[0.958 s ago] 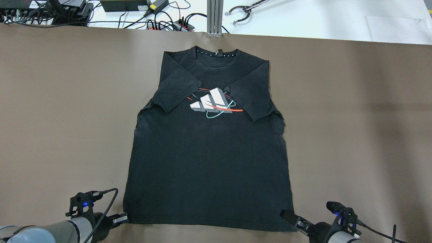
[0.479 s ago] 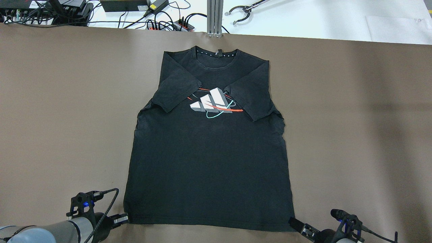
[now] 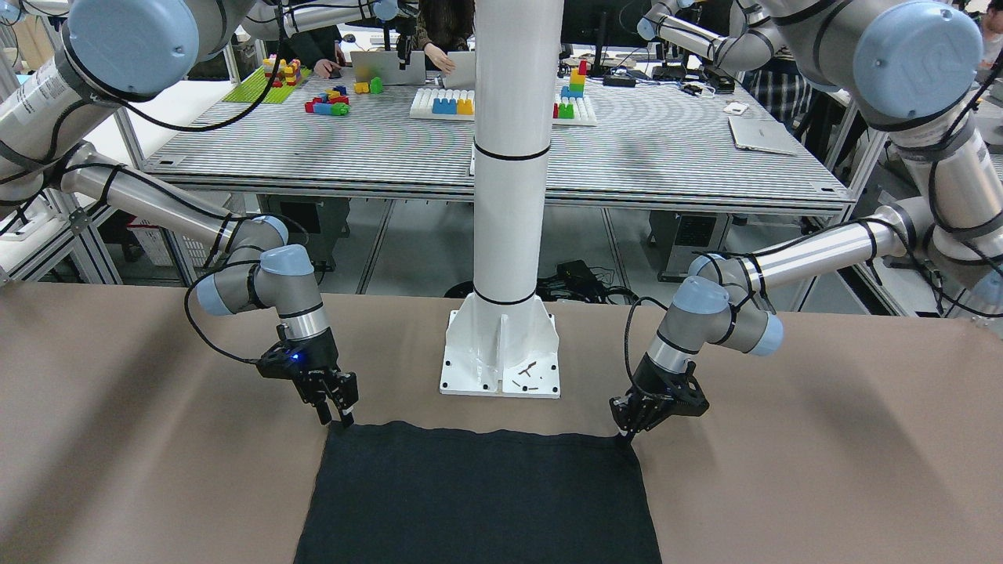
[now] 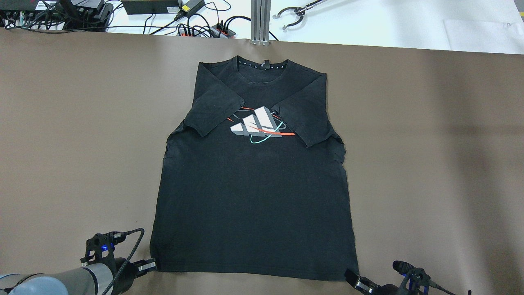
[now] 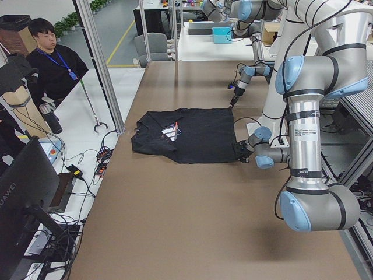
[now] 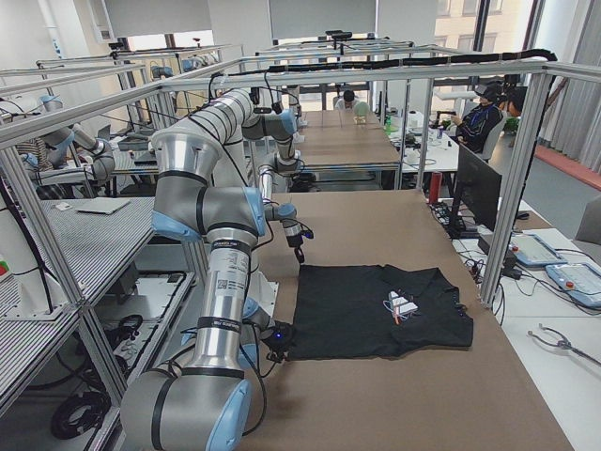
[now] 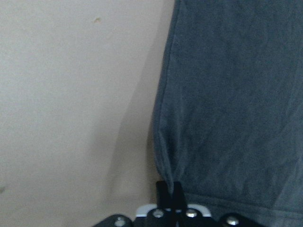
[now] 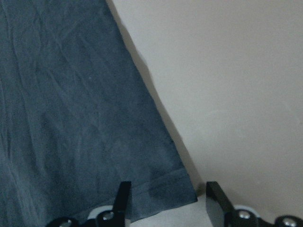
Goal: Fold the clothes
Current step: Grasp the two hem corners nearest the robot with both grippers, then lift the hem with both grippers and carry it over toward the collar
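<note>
The brown-covered table [image 4: 430, 143] fills the workspace, and the black T-shirt [image 4: 254, 196] lies flat on its middle, front side up, collar toward the far edge and hem toward the robot. The shirt's hem runs just in front of the white pillar [image 3: 509, 196], whose base plate is bolted to the table between the two arms and is narrower than the shirt. Both short sleeves [image 4: 213, 106] are turned inward over the chest, their ends apart on either side of the print. The left gripper [image 4: 146, 266] sits low at the hem corner on the robot's left; the wrist view shows its fingers [image 7: 164, 191] pressed together on the cloth, with a small ridge of fabric pulled up at the pinch. The right gripper [image 4: 354, 280] is down at the opposite hem corner with its jaws spread apart; in its wrist view the shirt's corner lies between the two fingers [image 8: 124, 191], not clamped. On the chest is the logo [image 4: 258, 123], three slanted white bars crossed by thin red and teal curved lines, partly covered by the sleeve ends.
</note>
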Controlling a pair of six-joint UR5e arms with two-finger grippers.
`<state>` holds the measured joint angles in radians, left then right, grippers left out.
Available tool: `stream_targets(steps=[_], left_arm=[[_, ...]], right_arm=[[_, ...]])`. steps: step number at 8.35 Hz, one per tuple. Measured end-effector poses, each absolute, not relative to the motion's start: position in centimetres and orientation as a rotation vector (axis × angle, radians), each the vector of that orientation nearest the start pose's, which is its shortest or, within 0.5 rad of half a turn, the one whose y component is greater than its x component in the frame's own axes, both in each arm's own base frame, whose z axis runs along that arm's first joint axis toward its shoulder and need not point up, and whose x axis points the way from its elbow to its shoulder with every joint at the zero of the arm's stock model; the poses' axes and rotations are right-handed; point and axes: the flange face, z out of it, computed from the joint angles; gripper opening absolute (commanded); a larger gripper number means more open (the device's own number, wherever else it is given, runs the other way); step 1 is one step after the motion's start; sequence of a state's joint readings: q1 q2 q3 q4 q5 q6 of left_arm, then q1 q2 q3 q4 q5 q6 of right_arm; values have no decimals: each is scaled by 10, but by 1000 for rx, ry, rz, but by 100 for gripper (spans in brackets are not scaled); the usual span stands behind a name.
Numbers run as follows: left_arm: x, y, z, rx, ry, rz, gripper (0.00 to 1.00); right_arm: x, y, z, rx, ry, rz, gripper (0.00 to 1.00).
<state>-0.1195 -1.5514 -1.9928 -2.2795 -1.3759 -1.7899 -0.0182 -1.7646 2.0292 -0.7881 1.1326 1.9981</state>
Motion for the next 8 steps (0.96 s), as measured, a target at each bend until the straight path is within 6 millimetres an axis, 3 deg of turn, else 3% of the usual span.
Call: stream_targets(steps=[1,3,4,8], left_arm=[[463,-209,388,120,1124,-410,0],[462,-209,387,120,1124,-411,0],[462,-209,387,120,1125,-411,0],[453,-210,370,115,1158,-413,0]], right_arm=[[-433,-167,437,167,-1108,598,52],[-438,-168,438,174,-1108,602,11],[-438,-168,438,175,-1108,603,0],[-434,-170,435,177,-1115,607,0]])
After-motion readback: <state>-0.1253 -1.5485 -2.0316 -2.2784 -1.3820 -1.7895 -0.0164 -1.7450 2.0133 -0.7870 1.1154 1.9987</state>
